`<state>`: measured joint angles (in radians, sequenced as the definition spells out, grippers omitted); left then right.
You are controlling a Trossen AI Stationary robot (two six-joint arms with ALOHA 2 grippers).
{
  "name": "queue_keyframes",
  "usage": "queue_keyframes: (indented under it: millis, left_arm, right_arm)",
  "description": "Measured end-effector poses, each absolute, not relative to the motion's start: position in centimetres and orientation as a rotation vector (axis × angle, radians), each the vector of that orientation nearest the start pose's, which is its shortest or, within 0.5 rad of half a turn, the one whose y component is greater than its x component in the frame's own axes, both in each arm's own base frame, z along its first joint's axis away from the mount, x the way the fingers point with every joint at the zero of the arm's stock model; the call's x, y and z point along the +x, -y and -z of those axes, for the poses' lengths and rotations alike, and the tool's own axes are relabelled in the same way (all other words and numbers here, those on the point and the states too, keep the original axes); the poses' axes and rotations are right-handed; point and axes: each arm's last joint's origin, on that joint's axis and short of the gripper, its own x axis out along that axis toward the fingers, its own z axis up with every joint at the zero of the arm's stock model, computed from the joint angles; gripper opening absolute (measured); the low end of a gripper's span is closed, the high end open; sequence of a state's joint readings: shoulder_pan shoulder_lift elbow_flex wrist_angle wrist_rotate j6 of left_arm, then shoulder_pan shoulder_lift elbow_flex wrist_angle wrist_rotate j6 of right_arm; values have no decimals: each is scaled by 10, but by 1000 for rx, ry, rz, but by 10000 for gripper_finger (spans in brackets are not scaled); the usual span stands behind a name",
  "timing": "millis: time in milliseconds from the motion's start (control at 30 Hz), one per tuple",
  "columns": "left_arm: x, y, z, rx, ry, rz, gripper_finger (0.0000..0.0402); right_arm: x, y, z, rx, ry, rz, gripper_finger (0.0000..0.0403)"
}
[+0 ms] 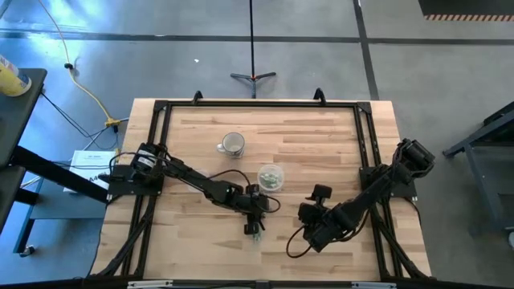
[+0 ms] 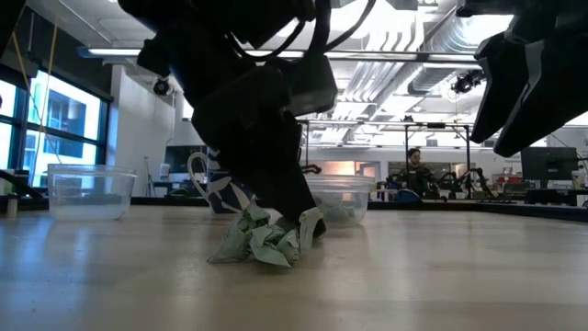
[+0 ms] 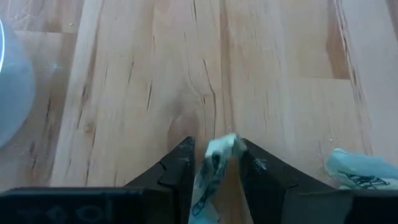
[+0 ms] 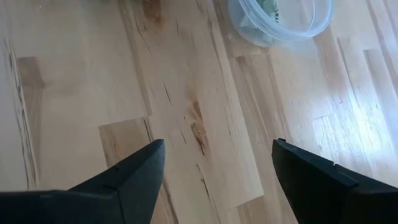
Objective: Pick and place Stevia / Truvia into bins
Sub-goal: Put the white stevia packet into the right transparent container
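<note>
We see the left tool [image 1: 254, 227] low in the middle of the high view, down on the worktop [image 1: 321, 144]. Its fingers [image 3: 180, 171] squeeze one green and white packet [image 3: 211, 168]. More packets [image 2: 262, 241] lie in a small pile right under it. A round clear tub [image 1: 271, 177] sits near, above the tool, with some packets inside. The right tool [image 1: 320, 193] hangs to the right with its fingers spread wide apart, holding nothing.

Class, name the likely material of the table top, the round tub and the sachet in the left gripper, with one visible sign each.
Table top: wood, showing plank grain. Round tub: probably clear plastic, see-through. Sachet pinched in the left gripper: seemingly paper, crumpled, pale green.
</note>
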<state>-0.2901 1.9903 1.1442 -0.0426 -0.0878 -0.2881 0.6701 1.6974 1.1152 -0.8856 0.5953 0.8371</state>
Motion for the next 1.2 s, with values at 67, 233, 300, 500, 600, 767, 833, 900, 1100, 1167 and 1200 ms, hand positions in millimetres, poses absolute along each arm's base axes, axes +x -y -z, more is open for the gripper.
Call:
queue_keyframes:
  millis: [67, 233, 300, 500, 600, 767, 833, 900, 1100, 1167, 1200]
  left_arm:
    - [380, 111, -126, -87, -894, 67, 135]
    - [379, 109, -125, -49, -906, 75, 71]
    - [378, 109, -125, -42, -918, 76, 40]
    - [373, 108, -133, -27, -981, 76, 30]
    - [375, 108, -154, 58, -991, 98, 42]
    - [389, 97, -204, 214, -903, 92, 26]
    - [396, 83, -209, 238, -899, 75, 26]
    - [401, 66, -214, 253, -879, 50, 26]
    - [405, 11, -212, 229, -912, -38, 52]
    - [408, -3, -214, 211, -888, -73, 69]
    - [409, -9, -215, 201, -870, -81, 79]
  right_arm:
    - [246, -173, -190, -129, -1070, 413, 287]
    - [245, -173, -190, -131, -1073, 415, 287]
    - [245, -173, -189, -130, -1076, 413, 287]
    - [245, -173, -189, -128, -1080, 411, 287]
    - [245, -173, -189, -129, -1080, 412, 287]
    - [245, -172, -190, -133, -1077, 417, 287]
    - [246, -171, -190, -133, -1078, 420, 287]
    - [246, -171, -190, -128, -1078, 426, 287]
    - [243, -169, -189, -62, -1087, 491, 287]
    - [241, -169, -189, -59, -1091, 502, 287]
    - [241, -169, -189, -61, -1092, 504, 287]
